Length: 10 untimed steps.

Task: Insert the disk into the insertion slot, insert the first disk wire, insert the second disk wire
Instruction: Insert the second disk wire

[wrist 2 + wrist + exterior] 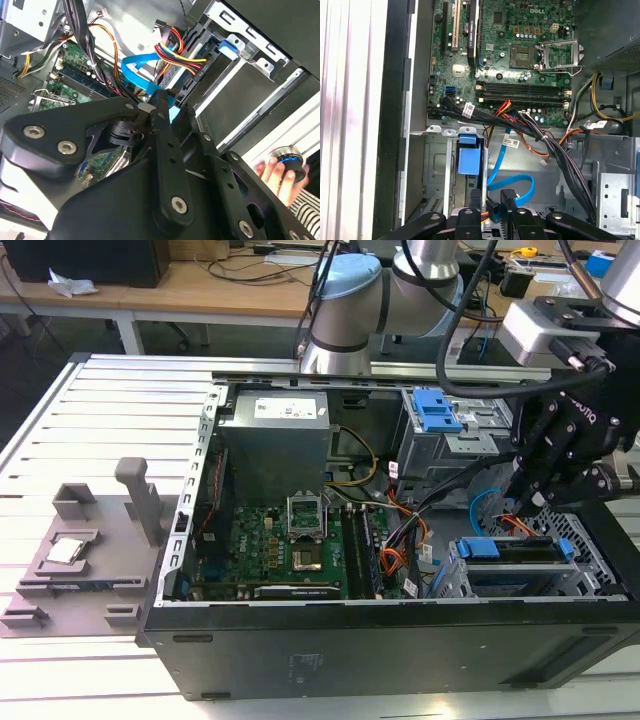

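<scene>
The room is bright, with soft, even light from above and hardly any dark shadows. In the exterior view the white table [110,420] shines pale, and the inside of the computer case [300,640] looks darker. In the second wrist view the black gripper [172,107] is close up and fairly sharp.

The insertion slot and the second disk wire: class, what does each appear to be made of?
The insertion slot looks like bare sheet metal: dull silver, thin folded walls. The second disk wire looks like flexible plastic-sheathed flat cable: glossy light blue, bending in a smooth loop.
</scene>
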Tool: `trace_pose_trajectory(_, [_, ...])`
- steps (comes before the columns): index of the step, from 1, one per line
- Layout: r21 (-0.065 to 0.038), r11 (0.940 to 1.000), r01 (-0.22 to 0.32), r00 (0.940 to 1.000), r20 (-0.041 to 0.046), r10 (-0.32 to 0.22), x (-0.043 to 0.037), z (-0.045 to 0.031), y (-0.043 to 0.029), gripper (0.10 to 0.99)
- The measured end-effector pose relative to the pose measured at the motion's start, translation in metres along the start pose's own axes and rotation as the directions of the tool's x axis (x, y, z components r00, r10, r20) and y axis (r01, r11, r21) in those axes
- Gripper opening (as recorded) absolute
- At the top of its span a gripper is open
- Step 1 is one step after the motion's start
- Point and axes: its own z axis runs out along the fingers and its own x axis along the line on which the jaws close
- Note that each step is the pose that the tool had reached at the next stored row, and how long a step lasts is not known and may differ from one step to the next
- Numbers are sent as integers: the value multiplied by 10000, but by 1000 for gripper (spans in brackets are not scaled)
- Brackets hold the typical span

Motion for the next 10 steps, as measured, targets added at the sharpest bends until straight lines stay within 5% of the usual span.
trace_pose_trajectory(3, [0, 10000, 0, 10000, 1, 0, 0, 1, 0, 286])
trace_pose_trajectory(5, [0, 10000, 0, 10000, 0, 0, 0, 1, 0, 161])
trace_pose_trajectory(10, [0, 10000, 0, 10000, -2, 0, 24, 2, 1, 161])
